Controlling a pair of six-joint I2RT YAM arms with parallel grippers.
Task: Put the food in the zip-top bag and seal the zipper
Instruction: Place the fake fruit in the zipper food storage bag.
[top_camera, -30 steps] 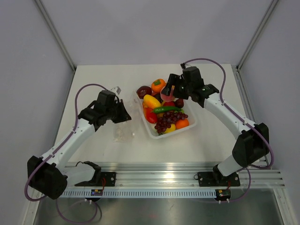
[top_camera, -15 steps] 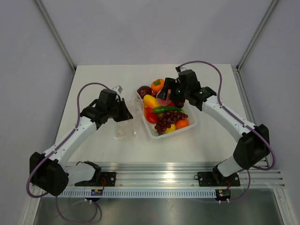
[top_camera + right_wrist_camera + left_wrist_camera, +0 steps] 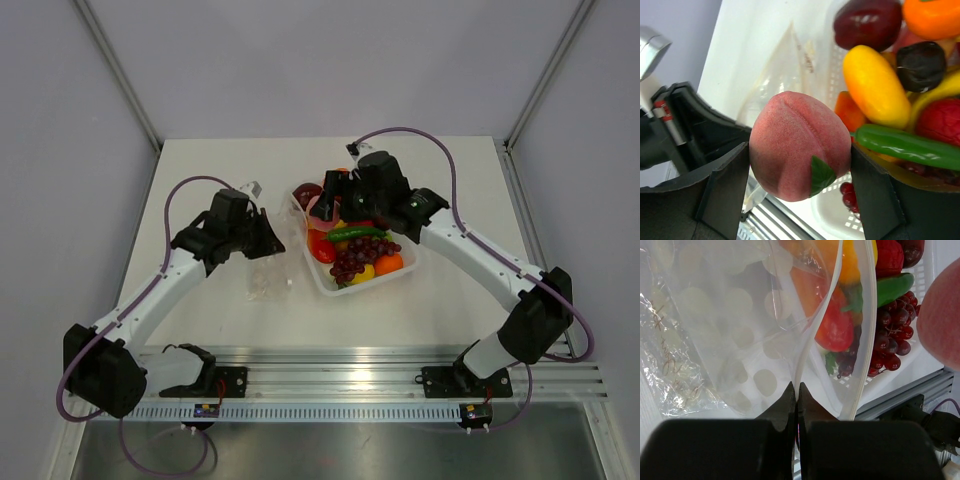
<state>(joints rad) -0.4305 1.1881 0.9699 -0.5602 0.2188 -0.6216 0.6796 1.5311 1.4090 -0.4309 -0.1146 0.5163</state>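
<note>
left gripper [image 3: 268, 240], from above, clamps the zip-top bag [image 3: 287, 229] at nine o'clock from the white tray [image 3: 408, 268]; right gripper [image 3: 328, 201] clasps a peach [image 3: 324, 209] over its ten o'clock corner. left wrist: fingers [image 3: 782, 407] pinch the bag's rim. right wrist: peach between jaws.

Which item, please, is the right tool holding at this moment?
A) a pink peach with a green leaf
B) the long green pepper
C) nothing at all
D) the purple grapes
A: the right wrist view shows the peach clamped between the two fingers of the right tool, lifted clear of the other food.
</note>
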